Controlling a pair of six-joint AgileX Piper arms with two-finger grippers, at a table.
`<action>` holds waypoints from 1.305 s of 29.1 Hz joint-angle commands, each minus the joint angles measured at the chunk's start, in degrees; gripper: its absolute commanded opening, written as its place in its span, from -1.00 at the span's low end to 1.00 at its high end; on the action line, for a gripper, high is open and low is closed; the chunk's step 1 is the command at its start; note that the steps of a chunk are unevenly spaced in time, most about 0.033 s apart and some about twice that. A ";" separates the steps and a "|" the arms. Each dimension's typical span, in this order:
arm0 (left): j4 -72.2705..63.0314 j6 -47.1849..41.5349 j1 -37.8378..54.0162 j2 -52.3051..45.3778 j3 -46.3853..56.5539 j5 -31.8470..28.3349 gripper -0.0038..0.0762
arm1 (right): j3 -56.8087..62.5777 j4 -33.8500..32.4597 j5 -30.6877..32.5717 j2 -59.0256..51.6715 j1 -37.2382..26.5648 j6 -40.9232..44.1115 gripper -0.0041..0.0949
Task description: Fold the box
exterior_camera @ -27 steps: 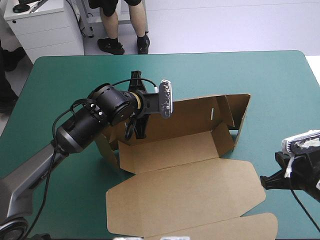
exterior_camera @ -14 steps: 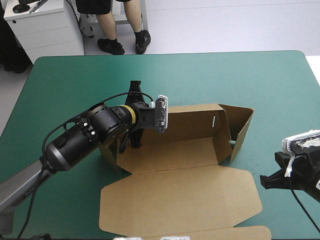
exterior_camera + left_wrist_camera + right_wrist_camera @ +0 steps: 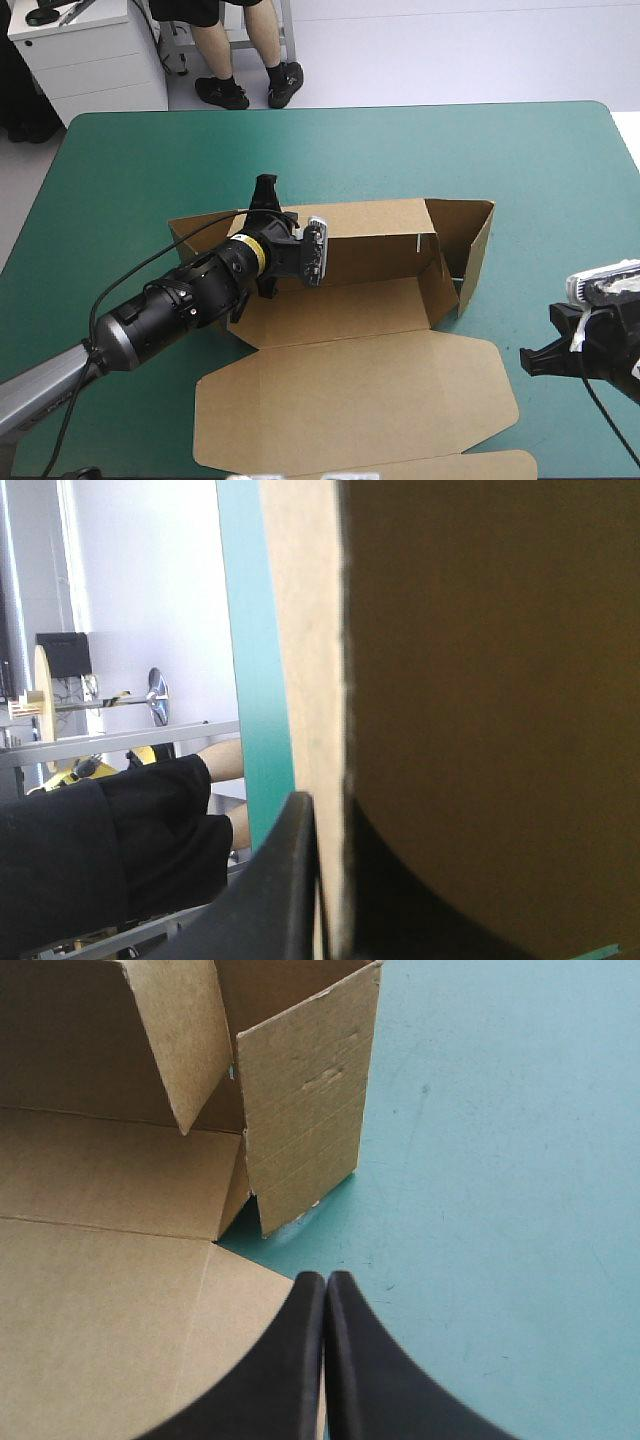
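Plain brown across the box (image 3: 360,390), paler along cut edges, darker on shaded inner walls. Uniform teal-green over the table (image 3: 520,160), with faint darker scuffs. Solid black on left pincer (image 3: 265,190) and right pincer (image 3: 326,1285) alike; thin yellow ring (image 3: 252,250) just behind the left one.

The box (image 3: 350,300) lies on the table (image 3: 480,150), left pincer (image 3: 265,190) astride its far wall, right pincer (image 3: 325,1285) to its right.
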 commanded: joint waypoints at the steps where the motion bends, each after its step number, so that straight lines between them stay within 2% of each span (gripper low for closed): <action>1: -0.83 -2.23 -0.28 -1.40 0.65 -1.08 -0.92 | -1.83 0.30 -3.64 0.09 -0.24 0.15 -0.96; 7: -1.22 -5.13 -0.96 -3.48 0.74 -0.83 -0.92 | -2.88 0.30 -4.66 0.22 -0.24 0.15 -0.95; 10: -0.97 -5.13 -2.45 -4.45 0.74 -0.83 -0.92 | -5.40 0.30 -5.58 0.77 -0.24 0.65 -0.84; 14: -0.79 -5.13 -2.99 -4.88 0.74 -0.72 -0.92 | -10.70 0.30 -4.41 3.25 -0.24 1.16 -0.54; 18: -1.05 -5.13 -2.99 -4.88 0.74 0.14 -0.92 | -17.02 0.18 -0.48 6.65 -0.24 1.16 -0.08; 22: -0.80 -5.13 -2.99 -4.88 0.74 0.61 -0.92 | -21.81 0.06 -0.31 10.28 -0.24 1.59 0.40; 24: -0.80 -5.13 -2.99 -4.88 0.74 0.61 -0.92 | -23.90 0.06 -0.55 12.62 -0.24 1.59 0.52; 35: -0.80 -4.97 -2.99 -4.88 0.74 0.61 -0.92 | -36.07 0.30 -0.26 31.46 -0.24 3.49 0.54; 38: -0.91 -4.87 -2.99 -4.88 0.74 0.61 -0.92 | -42.50 1.73 2.31 39.51 -0.24 4.14 0.54</action>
